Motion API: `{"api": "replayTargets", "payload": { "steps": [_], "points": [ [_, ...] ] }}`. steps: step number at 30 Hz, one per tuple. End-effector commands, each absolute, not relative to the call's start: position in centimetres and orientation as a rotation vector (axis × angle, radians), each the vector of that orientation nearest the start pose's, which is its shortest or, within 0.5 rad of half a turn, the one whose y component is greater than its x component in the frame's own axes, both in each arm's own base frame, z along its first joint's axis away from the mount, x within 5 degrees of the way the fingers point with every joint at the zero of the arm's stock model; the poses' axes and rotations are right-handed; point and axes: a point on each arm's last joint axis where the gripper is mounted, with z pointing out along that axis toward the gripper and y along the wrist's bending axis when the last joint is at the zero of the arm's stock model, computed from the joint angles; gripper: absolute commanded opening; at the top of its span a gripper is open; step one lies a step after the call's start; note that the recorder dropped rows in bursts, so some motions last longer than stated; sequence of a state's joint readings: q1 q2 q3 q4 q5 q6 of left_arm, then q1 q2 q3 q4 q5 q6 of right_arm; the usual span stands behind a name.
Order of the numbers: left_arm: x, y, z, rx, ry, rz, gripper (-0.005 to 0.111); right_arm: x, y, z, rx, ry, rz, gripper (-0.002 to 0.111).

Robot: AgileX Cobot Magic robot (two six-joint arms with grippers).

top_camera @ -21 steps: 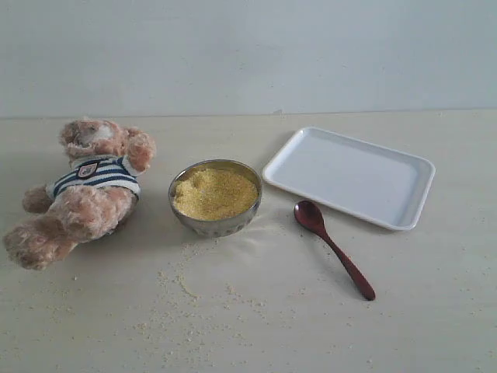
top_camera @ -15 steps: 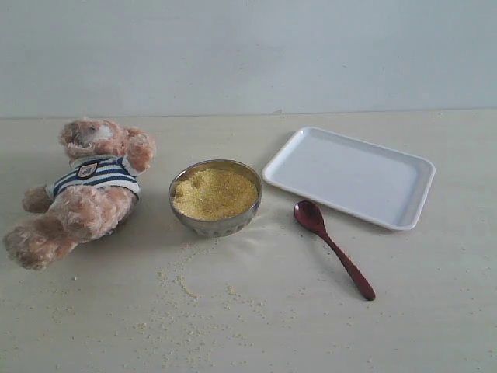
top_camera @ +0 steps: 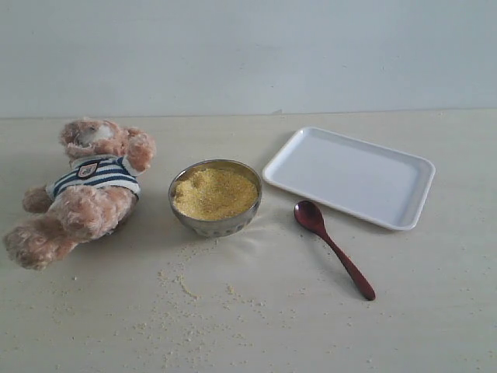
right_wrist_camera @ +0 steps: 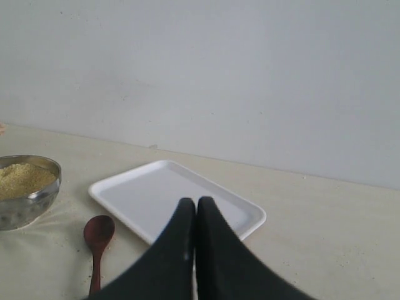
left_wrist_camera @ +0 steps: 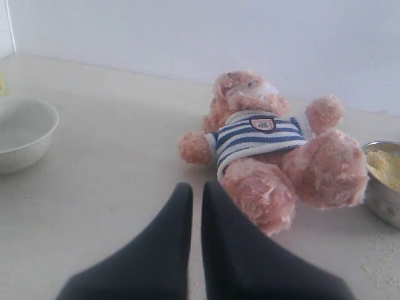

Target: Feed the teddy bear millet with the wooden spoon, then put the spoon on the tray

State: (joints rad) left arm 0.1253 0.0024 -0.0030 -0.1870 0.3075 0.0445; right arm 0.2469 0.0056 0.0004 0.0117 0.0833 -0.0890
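Note:
The teddy bear [top_camera: 85, 190] lies on its back at the table's left, in its striped shirt; the left wrist view shows the teddy bear [left_wrist_camera: 269, 150] too. A metal bowl [top_camera: 215, 225] heaped with millet [top_camera: 215, 193] stands mid-table. The wooden spoon [top_camera: 334, 249] lies flat on the table between the bowl and the white tray [top_camera: 349, 177], just in front of the tray's near rim. My left gripper [left_wrist_camera: 197, 187] is shut and holds nothing, short of the bear's leg. My right gripper [right_wrist_camera: 195, 201] is shut and holds nothing, in front of the tray [right_wrist_camera: 150, 194], with the spoon [right_wrist_camera: 98, 240] beside it. Neither gripper shows in the exterior view.
Loose millet grains [top_camera: 186, 287] are scattered on the table in front of the bowl. A white empty bowl [left_wrist_camera: 22, 134] stands away from the bear, seen only in the left wrist view. A plain wall rises behind the table.

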Motion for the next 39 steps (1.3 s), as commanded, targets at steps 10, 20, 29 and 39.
{"api": "replayTargets", "payload": {
  "steps": [10, 20, 29, 39],
  "points": [
    [5.6, 0.4, 20.1, -0.385, 1.573, -0.241, 0.005, 5.5, 1.4, 20.7, -0.248, 1.538, 0.13, 0.0],
    [5.5, 1.0, 21.8, -0.719, 1.271, -0.594, 0.005, 5.5, 1.4, 20.7, -0.248, 1.536, 0.13, 0.0],
    [5.2, 0.8, 23.2, -0.765, 1.227, -0.695, 0.005, 5.5, 1.4, 20.7, -0.248, 1.536, 0.13, 0.0],
    [5.3, -1.0, 25.1, -0.664, 1.549, -0.707, 0.005, 5.5, 1.4, 20.7, -0.248, 1.536, 0.13, 0.0]
  ]
}}
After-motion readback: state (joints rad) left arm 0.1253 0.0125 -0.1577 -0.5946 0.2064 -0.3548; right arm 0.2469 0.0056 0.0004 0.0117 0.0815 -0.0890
